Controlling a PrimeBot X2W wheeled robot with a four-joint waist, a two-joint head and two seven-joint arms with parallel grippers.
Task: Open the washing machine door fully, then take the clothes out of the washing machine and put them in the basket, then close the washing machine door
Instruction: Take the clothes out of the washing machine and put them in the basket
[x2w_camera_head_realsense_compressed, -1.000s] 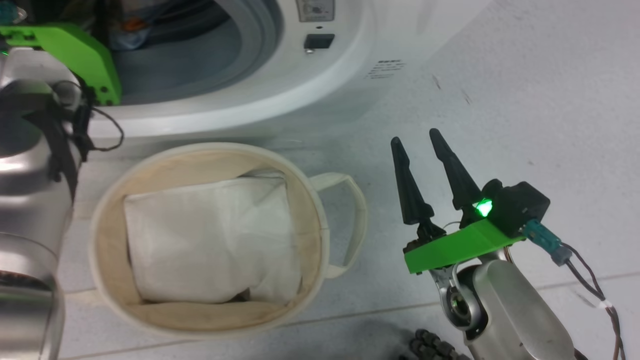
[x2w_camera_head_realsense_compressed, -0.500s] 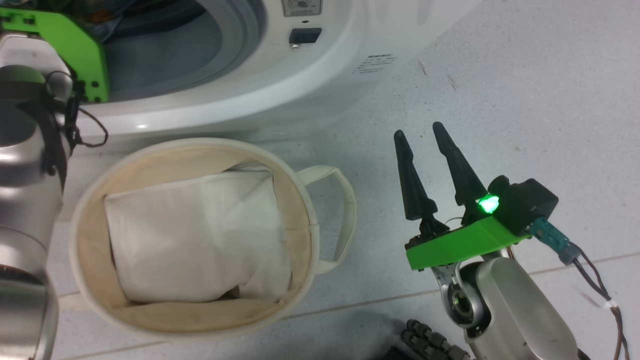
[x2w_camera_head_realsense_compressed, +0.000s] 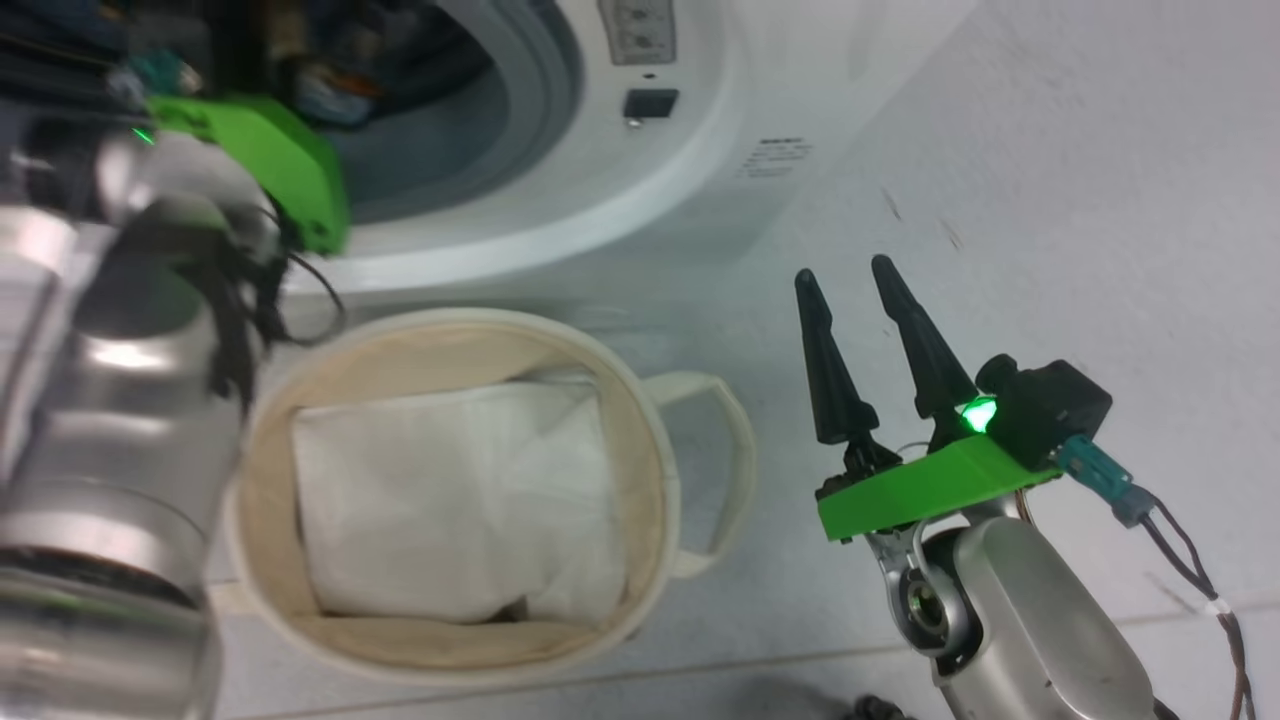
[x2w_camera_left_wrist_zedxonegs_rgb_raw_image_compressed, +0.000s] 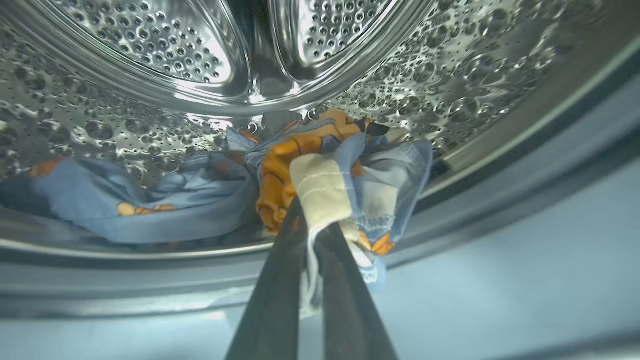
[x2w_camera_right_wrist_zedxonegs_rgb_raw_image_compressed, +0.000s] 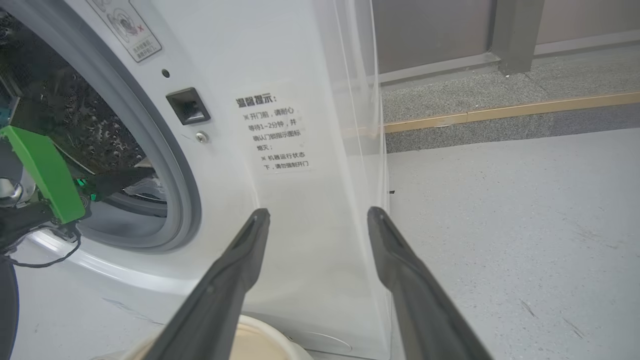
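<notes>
The left wrist view looked right into the steel drum (x2w_camera_left_wrist_zedxonegs_rgb_raw_image_compressed: 150, 45), which the head view left dark and blurred. There the left gripper (x2w_camera_left_wrist_zedxonegs_rgb_raw_image_compressed: 312, 225) had its two dark fingers pressed almost together on the clothes (x2w_camera_left_wrist_zedxonegs_rgb_raw_image_compressed: 350, 165), pinching a cream ribbed edge, with a thin strip of cloth hanging down between them. Just past the fingertips the bundle was bunched up, blue and cream with orange patches. Off to the fingers' left a light blue piece (x2w_camera_left_wrist_zedxonegs_rgb_raw_image_compressed: 150, 195) lay crumpled along the bottom of the drum. The drum wall was shiny, dimpled and full of small holes, and a grey rubber seal (x2w_camera_left_wrist_zedxonegs_rgb_raw_image_compressed: 500, 195) ran to the fingers' right.

The head view showed the basket (x2w_camera_head_realsense_compressed: 640, 440), round, of cream canvas, with a loop handle. It stood on the floor (x2w_camera_head_realsense_compressed: 1050, 200) just in front of the washing machine (x2w_camera_head_realsense_compressed: 700, 190), with a folded white sheet (x2w_camera_head_realsense_compressed: 450, 500) inside. The right gripper (x2w_camera_head_realsense_compressed: 842, 270) hung beside the basket, its tapered fingers spread, holding nothing and touching nothing.

From the right wrist view, the machine's smooth white front corner with a printed label (x2w_camera_right_wrist_zedxonegs_rgb_raw_image_compressed: 272, 132) stood beyond those spread fingers. The speckled grey floor lay past the right-hand finger.
</notes>
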